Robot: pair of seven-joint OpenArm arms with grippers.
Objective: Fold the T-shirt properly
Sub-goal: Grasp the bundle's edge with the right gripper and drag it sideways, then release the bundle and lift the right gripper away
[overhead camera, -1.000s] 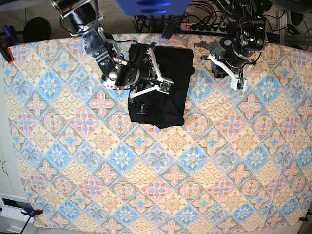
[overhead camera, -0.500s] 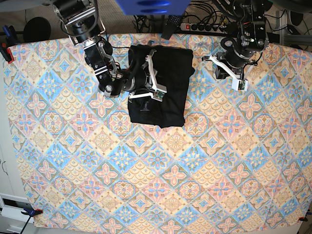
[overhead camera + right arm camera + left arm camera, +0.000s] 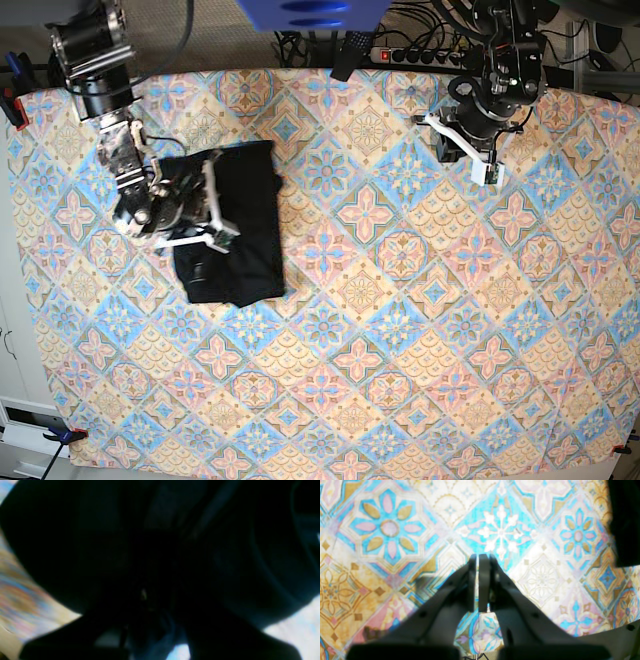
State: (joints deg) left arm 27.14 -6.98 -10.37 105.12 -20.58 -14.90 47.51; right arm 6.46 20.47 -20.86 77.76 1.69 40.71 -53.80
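The black T-shirt point(image 3: 248, 235) lies folded into a compact rectangle on the left part of the patterned tablecloth point(image 3: 400, 300). My right gripper point(image 3: 222, 236) rests on the shirt's left half, its white fingers pressed into the cloth and shut on the T-shirt. In the right wrist view, black fabric point(image 3: 160, 555) fills almost the whole frame and hides the fingers. My left gripper point(image 3: 490, 172) hovers over the far right of the table, well away from the shirt. In the left wrist view the left gripper point(image 3: 478, 558) is shut, with nothing between its pads.
A power strip point(image 3: 420, 55) and cables run behind the table's back edge. A blue object point(image 3: 310, 12) hangs over the back middle. A clamp point(image 3: 10, 105) holds the cloth at the left edge. A dark shape point(image 3: 625, 517) fills the left wrist view's upper right corner.
My right gripper has dragged the folded T-shirt from the back middle of the table leftward and a little toward the front. The left arm has barely moved.
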